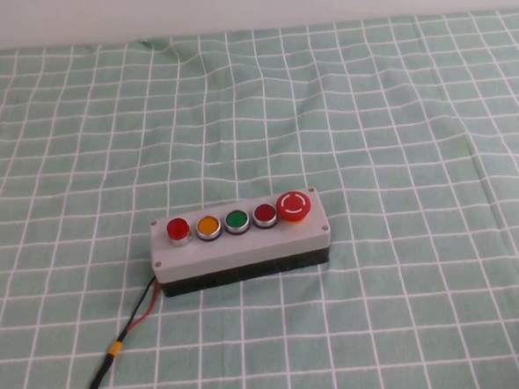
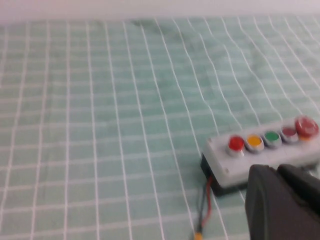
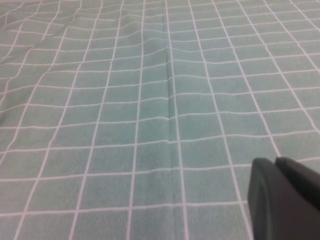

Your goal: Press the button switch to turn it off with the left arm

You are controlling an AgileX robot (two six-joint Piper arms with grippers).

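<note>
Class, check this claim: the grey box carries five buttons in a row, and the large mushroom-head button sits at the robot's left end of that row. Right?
Not quite. The high view shows the mushroom-head button at the robot's right end of the row on the grey box; the button switch holds the left end. The left gripper shows only in its wrist view, off the box; the right gripper hangs over bare cloth.

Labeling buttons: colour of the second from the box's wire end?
Yellow-orange, clearest in the high view.

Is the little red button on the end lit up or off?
Looks lit: the button switch glows brighter than the darker red button. The left gripper is away from it; the right gripper is over bare cloth.
</note>
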